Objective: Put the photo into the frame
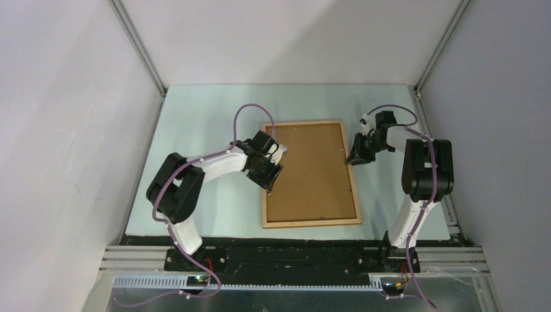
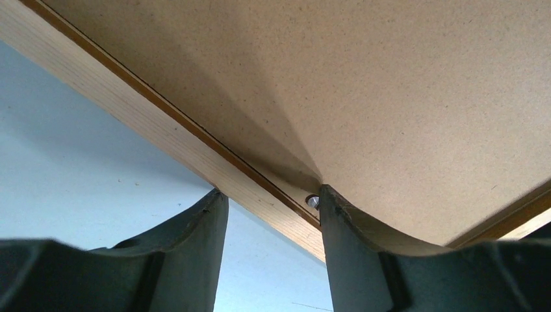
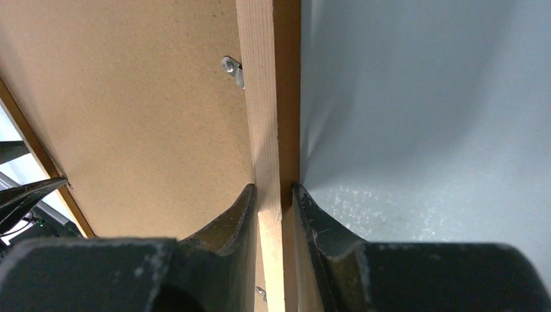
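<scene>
While the right gripper (image 3: 274, 190) pinched the frame (image 1: 312, 222) and the left gripper (image 2: 268, 195) straddled its rail, fingers spread, uneven lifting could twist it.

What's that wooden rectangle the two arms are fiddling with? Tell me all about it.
It's a thin, pale-wood picture frame lying back-up on the table, filled by a plain brown board. Small metal tabs sit along its inner edge. The right claw pinches its right side; the left claw straddles its left side.

Open table (image 1: 208, 117) around the frame (image 1: 312, 223)
</scene>
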Robot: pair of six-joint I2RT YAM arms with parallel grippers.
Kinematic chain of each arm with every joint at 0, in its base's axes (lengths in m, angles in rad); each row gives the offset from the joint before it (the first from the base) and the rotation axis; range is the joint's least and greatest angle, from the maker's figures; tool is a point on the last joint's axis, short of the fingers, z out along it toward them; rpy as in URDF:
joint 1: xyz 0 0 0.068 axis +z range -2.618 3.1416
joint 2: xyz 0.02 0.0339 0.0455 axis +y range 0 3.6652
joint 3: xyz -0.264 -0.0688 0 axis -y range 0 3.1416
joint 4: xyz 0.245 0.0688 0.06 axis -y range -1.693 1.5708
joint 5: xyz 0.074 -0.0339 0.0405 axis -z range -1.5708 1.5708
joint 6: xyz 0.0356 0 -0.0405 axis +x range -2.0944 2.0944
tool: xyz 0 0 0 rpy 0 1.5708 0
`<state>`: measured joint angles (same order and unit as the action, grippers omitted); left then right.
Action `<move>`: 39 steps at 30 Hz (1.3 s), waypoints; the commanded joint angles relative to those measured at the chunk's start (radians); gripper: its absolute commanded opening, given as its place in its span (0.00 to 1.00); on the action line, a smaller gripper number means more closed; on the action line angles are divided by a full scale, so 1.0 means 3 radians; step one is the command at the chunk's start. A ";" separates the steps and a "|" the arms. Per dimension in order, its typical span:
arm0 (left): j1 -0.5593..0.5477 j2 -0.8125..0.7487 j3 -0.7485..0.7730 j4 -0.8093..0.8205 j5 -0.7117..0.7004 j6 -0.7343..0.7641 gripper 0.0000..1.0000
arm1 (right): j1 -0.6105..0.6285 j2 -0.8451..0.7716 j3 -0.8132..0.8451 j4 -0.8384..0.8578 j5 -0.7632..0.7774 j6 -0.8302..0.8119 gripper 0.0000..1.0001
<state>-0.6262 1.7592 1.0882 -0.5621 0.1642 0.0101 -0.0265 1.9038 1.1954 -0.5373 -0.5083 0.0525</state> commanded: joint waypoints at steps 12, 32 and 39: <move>-0.0046 -0.0178 -0.0109 -0.0147 0.0174 0.0332 0.55 | -0.0051 0.0045 0.0070 0.0128 0.0172 -0.0021 0.00; -0.0069 -0.0299 -0.0093 -0.0227 0.0111 0.0376 0.56 | -0.0041 0.0054 0.0073 0.0131 0.0166 -0.0031 0.00; 0.0065 -0.0419 0.0054 -0.0223 0.0031 0.0316 0.64 | -0.0031 0.0029 0.0073 0.0107 0.0180 -0.0070 0.00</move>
<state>-0.6270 1.7016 1.0622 -0.6189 0.1856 0.1059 -0.0265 1.9038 1.1954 -0.5377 -0.5064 0.0498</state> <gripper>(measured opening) 0.615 0.256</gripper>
